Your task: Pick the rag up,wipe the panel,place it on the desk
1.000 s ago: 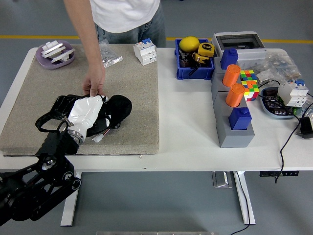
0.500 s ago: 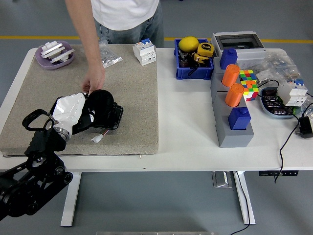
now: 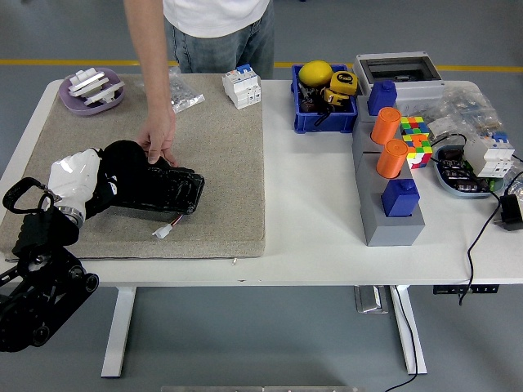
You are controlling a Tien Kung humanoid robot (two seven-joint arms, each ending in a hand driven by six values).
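Observation:
A black rag (image 3: 122, 160) is bunched under my left hand (image 3: 100, 184), whose white back faces up at the left of the tan mat (image 3: 221, 163). The hand is shut on the rag, pressing it onto the left end of a black panel (image 3: 172, 193) lying flat on the mat. A person at the far side rests one hand (image 3: 158, 140) on the panel's far edge, just right of the rag. A small white connector (image 3: 162, 231) lies on the mat in front of the panel. My right arm does not show.
At the back of the mat sit a purple dish (image 3: 92, 91) with white parts, a plastic bag (image 3: 185, 96) and a white breaker (image 3: 243, 86). To the right stand a blue bin (image 3: 325, 114), a grey stand (image 3: 391, 220) with orange cylinders, a colour cube (image 3: 416, 139) and cables.
My left hand has dragged the rag leftward across the panel, uncovering its right part. The person's hand has stayed at the panel's far edge.

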